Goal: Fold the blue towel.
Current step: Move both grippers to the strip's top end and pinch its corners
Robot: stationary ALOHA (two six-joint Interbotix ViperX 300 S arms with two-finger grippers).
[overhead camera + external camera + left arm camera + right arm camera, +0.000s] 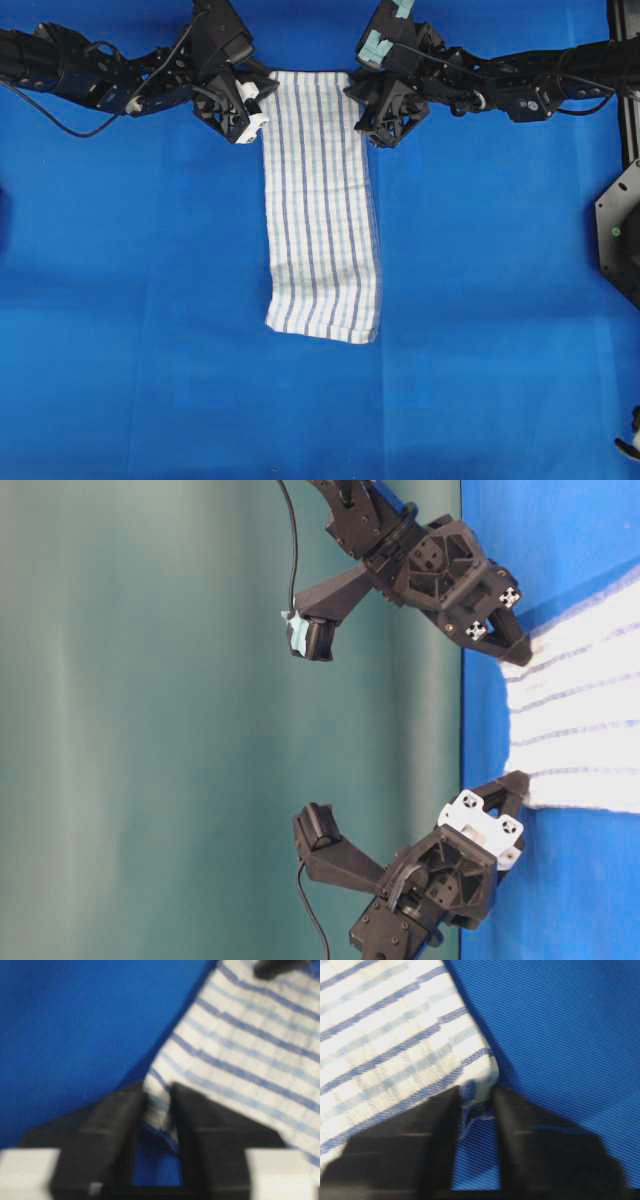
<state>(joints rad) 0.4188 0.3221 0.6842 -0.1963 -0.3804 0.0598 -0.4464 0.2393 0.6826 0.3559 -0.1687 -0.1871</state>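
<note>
both fingers [125, 1130] [440, 1125] pinch, as blur allows, the blue towel's [320, 200] top corners.

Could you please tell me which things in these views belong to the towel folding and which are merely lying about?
Job:
- striped towel
- left gripper, pinching one towel corner
- right gripper, pinching the other

Lying about:
- blue sheet
- black bracket at the edge

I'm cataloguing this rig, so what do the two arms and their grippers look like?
Both arms are black, jointed, with thin black cables. The left gripper has white plastic blocks behind its black fingers. The right gripper is all black, with a pale teal piece on its wrist camera.
</note>
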